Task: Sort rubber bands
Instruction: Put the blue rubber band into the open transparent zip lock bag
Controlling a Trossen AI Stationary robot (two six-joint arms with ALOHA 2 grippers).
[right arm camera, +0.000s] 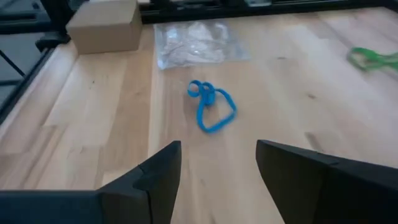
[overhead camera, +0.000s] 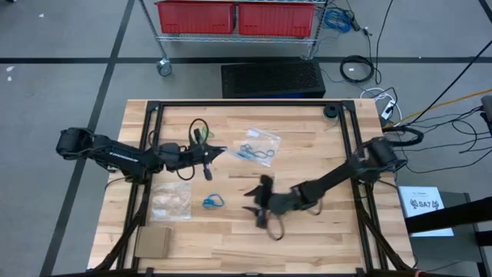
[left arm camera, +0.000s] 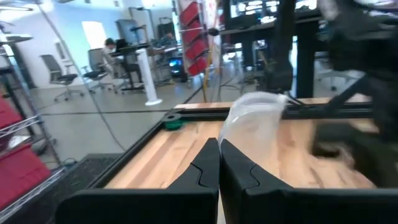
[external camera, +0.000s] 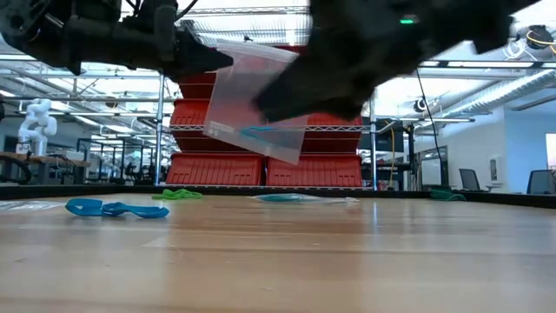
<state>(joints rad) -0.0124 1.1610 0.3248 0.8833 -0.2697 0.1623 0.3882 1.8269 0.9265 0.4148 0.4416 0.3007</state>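
Note:
My left gripper [overhead camera: 217,151] is shut on a clear plastic bag [external camera: 256,100] with teal bands inside. It holds the bag above the table's middle; the bag also shows in the high view [overhead camera: 260,144]. A bright blue rubber band cluster [overhead camera: 213,202] lies flat on the wood. My right gripper [right arm camera: 217,149] is open and empty just to the right of the blue cluster [right arm camera: 211,106], pointing at it. A green band cluster [right arm camera: 373,59] lies farther back, near the left arm [overhead camera: 200,135]. A teal cluster [external camera: 291,198] lies on the table. My left gripper pinches the bag's upper edge [external camera: 224,54] between its two shut fingers [left arm camera: 205,165]. The fingers lie about level and come from the table's left. The bag hangs tilted below and beyond the fingertips, lifted clear of the table.
A second clear bag [overhead camera: 171,200] lies flat at the left front, beside the blue cluster. A cardboard box [overhead camera: 154,242] stands at the near left corner. A black frame [overhead camera: 350,138] runs around the table. Red bins [external camera: 313,169] stand beyond the far edge.

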